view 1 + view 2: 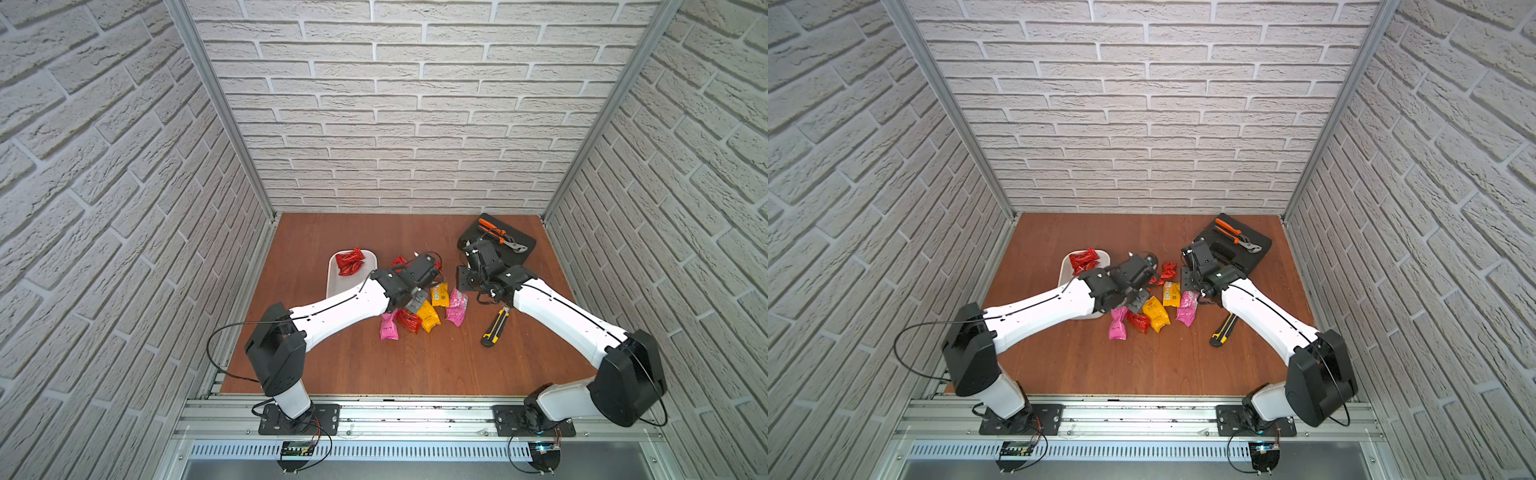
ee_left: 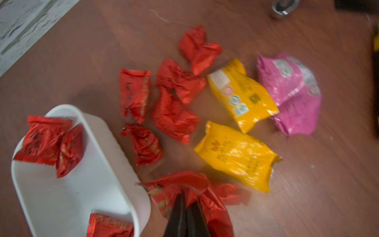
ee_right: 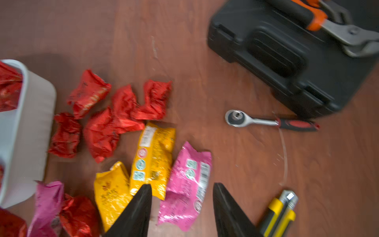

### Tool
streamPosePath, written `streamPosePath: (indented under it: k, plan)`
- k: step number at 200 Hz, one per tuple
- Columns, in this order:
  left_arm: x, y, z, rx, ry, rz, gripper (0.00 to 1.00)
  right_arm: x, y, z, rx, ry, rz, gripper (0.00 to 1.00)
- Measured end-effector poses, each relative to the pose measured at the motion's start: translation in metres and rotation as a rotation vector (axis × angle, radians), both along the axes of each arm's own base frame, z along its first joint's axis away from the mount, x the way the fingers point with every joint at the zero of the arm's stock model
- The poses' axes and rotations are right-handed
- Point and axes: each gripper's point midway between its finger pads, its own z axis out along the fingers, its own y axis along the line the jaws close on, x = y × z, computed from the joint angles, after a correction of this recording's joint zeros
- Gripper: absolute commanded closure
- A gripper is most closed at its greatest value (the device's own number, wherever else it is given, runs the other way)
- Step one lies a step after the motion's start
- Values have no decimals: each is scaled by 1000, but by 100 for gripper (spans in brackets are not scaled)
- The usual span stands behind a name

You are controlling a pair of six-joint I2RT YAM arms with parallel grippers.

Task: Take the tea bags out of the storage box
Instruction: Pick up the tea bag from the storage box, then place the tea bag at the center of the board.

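L fingers (image 2: 177, 217) are pinching a red bag (image 2: 213, 207) just right of the box (image 2: 114, 143), so best carrying it over into the box before opening; R fingers (image 3: 135, 213) are hanging half-wide & empty, w/ more reds (image 2: 44, 139) lying in box.

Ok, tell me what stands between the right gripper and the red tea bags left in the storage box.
The left arm does: its wrist and shut left gripper, pinching a red tea bag, sit between the open right gripper and the red tea bags in the storage box.
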Motion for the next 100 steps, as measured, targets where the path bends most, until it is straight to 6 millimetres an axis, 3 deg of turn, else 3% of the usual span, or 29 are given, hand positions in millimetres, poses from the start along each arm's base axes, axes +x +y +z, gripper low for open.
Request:
streamPosePath:
  k: [40, 71, 100]
  plan:
    - [-38, -56, -42, 69, 23, -252, 100, -35, -48, 7, -49, -32, -129, 47]
    - [-42, -72, -78, 104, 87, -307, 93, -63, -77, 22, -88, -120, -205, 47]
    - [-41, -87, -91, 90, 136, -317, 81, -79, -95, 37, -111, -189, -253, 48]
